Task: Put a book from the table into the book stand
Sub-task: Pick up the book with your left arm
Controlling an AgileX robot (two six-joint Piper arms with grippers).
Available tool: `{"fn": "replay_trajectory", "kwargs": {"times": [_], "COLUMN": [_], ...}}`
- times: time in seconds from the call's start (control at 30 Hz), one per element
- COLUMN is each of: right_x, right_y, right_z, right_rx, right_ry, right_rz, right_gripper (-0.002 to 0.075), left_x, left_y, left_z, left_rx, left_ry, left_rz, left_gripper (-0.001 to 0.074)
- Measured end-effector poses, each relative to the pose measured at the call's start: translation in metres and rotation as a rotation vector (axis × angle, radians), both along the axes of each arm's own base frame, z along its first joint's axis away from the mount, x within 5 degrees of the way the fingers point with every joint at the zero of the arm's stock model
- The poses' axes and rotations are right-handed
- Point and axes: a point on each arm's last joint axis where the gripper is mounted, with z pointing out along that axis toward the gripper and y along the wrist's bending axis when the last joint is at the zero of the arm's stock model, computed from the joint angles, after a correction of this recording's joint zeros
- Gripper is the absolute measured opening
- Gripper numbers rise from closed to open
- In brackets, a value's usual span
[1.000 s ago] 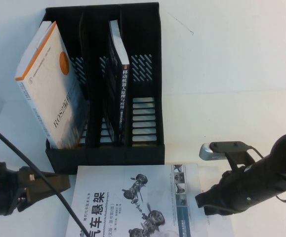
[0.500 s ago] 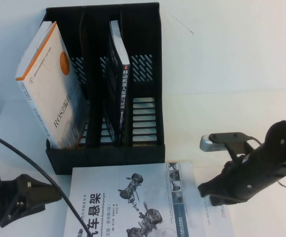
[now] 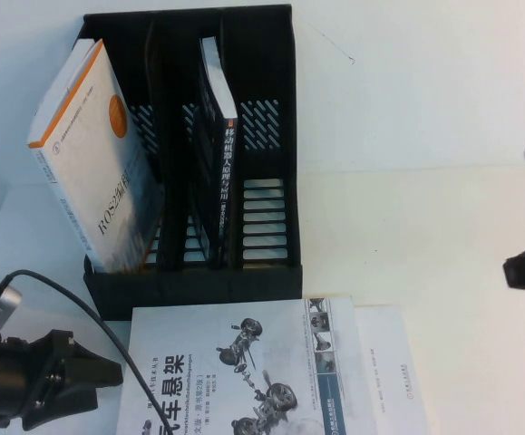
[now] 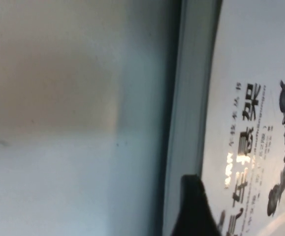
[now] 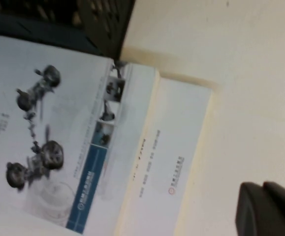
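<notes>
The book (image 3: 244,372), white with black Chinese title and grey car-part pictures, lies flat on the table (image 3: 425,181) just in front of the black book stand (image 3: 189,281). Its cover flap (image 3: 391,362) lies open to the right. My left gripper (image 3: 108,373) sits low at the book's left edge; in the left wrist view a dark part of it overlaps that edge of the book (image 4: 250,98). My right gripper (image 3: 520,267) is shut and empty at the far right, well clear of the book (image 5: 48,123); it shows in the right wrist view (image 5: 265,209).
A thick white book with an orange stripe (image 3: 90,154) leans in the stand's left compartment. A dark-covered book (image 3: 221,154) stands in the middle one. The right compartment (image 3: 264,199) holds nothing. A black cable (image 3: 81,304) runs from my left arm.
My right arm has pulled back from the book's right edge to the far right. My left gripper has dropped lower beside the book. The book has shifted slightly left.
</notes>
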Motion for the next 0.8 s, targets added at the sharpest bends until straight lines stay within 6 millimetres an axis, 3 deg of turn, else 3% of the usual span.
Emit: {"fn": "replay_trajectory", "kwargs": {"times": [0.13, 0.3, 0.53, 0.8], "right_x": [-0.037, -0.079, -0.115, -0.121], "right_y": [-0.01, -0.026, -0.046, -0.05], "right_z": [0.04, 0.068, 0.076, 0.074], "right_rx": [0.043, 0.039, -0.031, -0.05], "right_ry": [-0.141, -0.26, -0.278, -0.244], "right_rz": [-0.001, -0.019, -0.091, -0.113], "right_gripper": [0.0, 0.0, 0.0, 0.0], "left_x": [0.014, 0.026, 0.033, 0.035], "left_y": [0.002, 0.002, 0.0, -0.001], "left_z": [-0.013, -0.031, -0.05, -0.052], "left_rx": [-0.026, -0.1, -0.18, -0.215], "left_ry": [0.035, 0.096, 0.133, 0.107], "left_rz": [-0.014, -0.047, -0.067, -0.099], "left_gripper": [0.0416, 0.0416, 0.0415, 0.0416]}}
